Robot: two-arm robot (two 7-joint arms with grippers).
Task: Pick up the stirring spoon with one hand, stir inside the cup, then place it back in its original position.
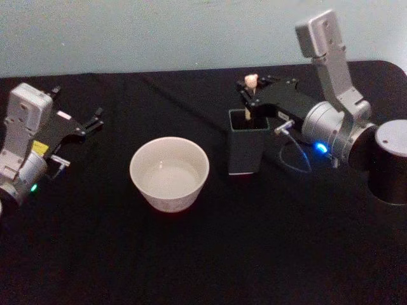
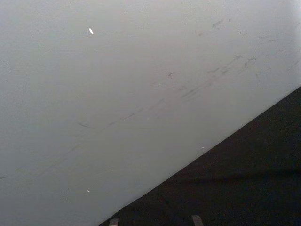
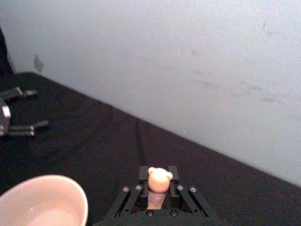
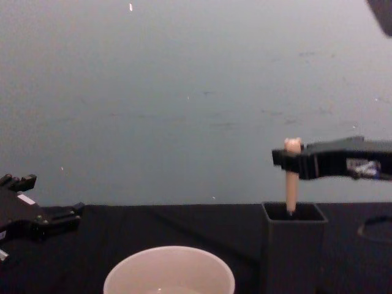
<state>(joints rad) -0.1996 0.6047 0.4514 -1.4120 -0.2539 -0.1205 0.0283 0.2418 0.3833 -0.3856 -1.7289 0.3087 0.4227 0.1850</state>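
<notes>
- Black cloth [image 1: 191,267] covers the surface; pale wall [image 1: 159,32] behind.
- Right gripper [image 1: 251,90] clamps the spoon [image 1: 251,79], which stands in the holder [image 1: 247,152]; left gripper [image 1: 96,119] idles, fingers spread.
- Head view shows the cup [image 1: 169,198] and its inside; chest view, its rim.

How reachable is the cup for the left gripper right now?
Likely yes: the left gripper sits open at the left, only bare black cloth between it and the cup. The right gripper is over at the holder.

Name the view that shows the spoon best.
Chest view: the spoon stands side-on, upright in the holder, with the right tool closed on its handle. Head and right wrist views show mainly its bear knob.
</notes>
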